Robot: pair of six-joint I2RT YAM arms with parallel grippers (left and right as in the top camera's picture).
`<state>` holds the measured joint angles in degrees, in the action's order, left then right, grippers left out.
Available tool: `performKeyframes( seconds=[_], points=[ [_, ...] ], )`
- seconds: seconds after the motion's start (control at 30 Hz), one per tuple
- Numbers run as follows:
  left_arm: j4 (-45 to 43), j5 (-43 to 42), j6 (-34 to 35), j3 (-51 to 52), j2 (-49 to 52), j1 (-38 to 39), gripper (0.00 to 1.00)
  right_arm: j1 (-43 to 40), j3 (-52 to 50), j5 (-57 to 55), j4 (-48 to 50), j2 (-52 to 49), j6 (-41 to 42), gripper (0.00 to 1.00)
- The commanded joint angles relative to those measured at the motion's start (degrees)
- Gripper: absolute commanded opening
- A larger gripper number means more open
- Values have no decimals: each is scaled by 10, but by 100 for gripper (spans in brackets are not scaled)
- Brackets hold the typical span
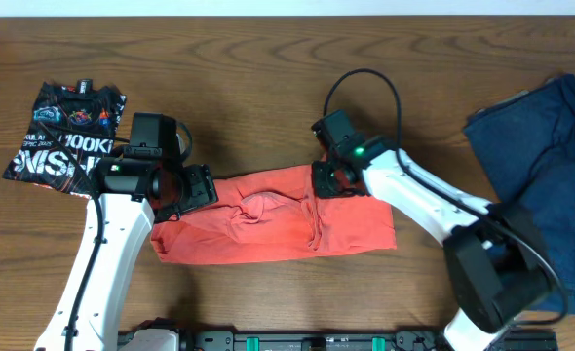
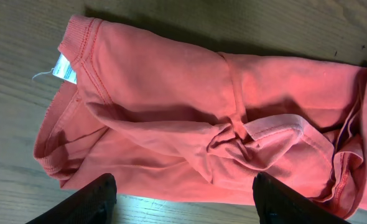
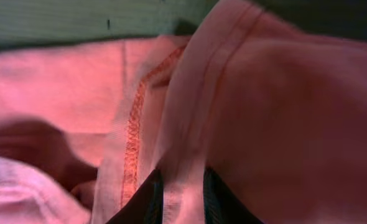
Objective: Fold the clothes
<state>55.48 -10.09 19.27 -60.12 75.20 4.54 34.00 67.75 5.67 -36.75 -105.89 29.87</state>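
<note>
The coral-red T-shirt (image 1: 278,226) lies on the table's middle, folded into a rumpled horizontal band, lettering hidden. My left gripper (image 1: 198,185) is open at the shirt's left end, high above the shirt; in the left wrist view its fingers (image 2: 183,198) straddle bare wood beside the shirt (image 2: 190,106), empty. My right gripper (image 1: 328,180) is slightly open over a hemmed edge of the shirt (image 3: 182,186) at its upper middle. The navy-blue garment (image 1: 546,166) lies crumpled at the far right. The black graphic-print tee (image 1: 68,136) lies folded at the far left.
Wooden table (image 1: 268,78) with bare wood behind the shirt. A white tag (image 2: 65,67) shows at the shirt's collar. A black rail (image 1: 297,341) runs along the table's front edge.
</note>
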Motion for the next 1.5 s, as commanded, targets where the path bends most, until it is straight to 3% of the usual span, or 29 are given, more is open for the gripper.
performKeyframes(
  seconds=[0.0, 0.13, 0.4, 0.53, 0.63, 0.7, 0.73, 0.8, 1.1, 1.3, 1.47],
  points=[
    [2, 3, -5, 1, -3, -3, 72, 21, 5, 17, 12, -25, -6, 19],
    [2, 3, -5, 1, -3, -3, 72, 40, 5, 88, 46, -35, -58, 17],
    [4, 3, -5, 1, -3, -3, 73, 47, 5, 62, 58, -33, -57, 22],
    [6, 3, -18, 1, -3, -3, 83, 30, 28, 45, 26, -2, -67, 25],
    [6, 3, -38, 1, -3, -3, 98, 8, 67, 6, -25, 44, -86, 28],
    [6, 14, -62, 1, -3, -3, 98, -13, 95, -11, -63, 82, -101, 36],
    [6, 35, -68, 1, -2, -4, 98, -24, 106, -19, -81, 101, -103, 46],
    [6, 72, -70, 1, 5, -9, 98, -47, 119, -25, -112, 132, -102, 52],
    [-1, 45, -149, 1, 135, -77, 98, -136, 117, -25, -256, 171, -91, 55],
    [-29, 39, -191, 1, 223, -100, 98, -145, 93, -25, -258, 167, -89, 56],
    [-43, -43, -232, 1, 275, -99, 98, -146, 85, -29, -254, 167, -89, 56]
  ],
)
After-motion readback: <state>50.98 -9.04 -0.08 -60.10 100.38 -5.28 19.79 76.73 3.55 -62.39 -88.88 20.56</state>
